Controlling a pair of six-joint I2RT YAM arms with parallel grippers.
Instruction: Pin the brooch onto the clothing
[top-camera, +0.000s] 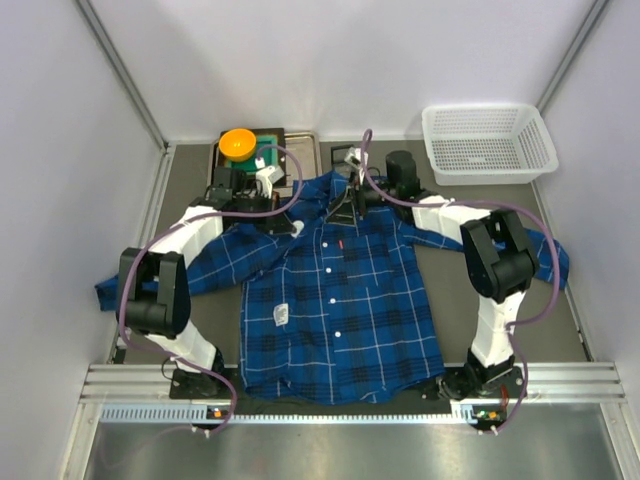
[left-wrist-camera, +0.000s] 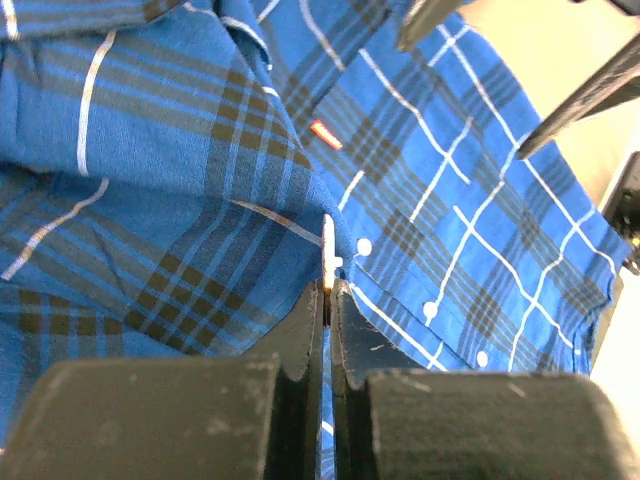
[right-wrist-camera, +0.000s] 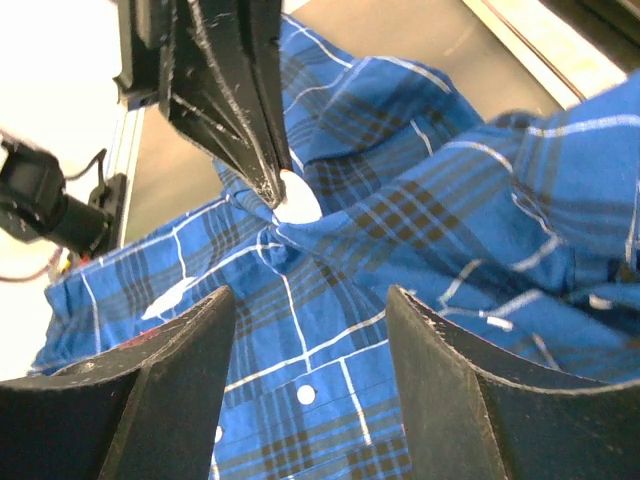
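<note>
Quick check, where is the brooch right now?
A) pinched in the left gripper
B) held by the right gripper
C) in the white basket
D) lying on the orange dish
A: the left gripper is shut on the brooch just over the shirt, while the right gripper stands open and empty.

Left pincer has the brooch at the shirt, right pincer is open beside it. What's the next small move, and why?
Probably close the right pincer on the raised fold of the shirt just below the brooch, to steady the fabric. The left pincer is shut on the brooch, holding it at the cloth, while the right jaws stand open, gripping nothing.
</note>
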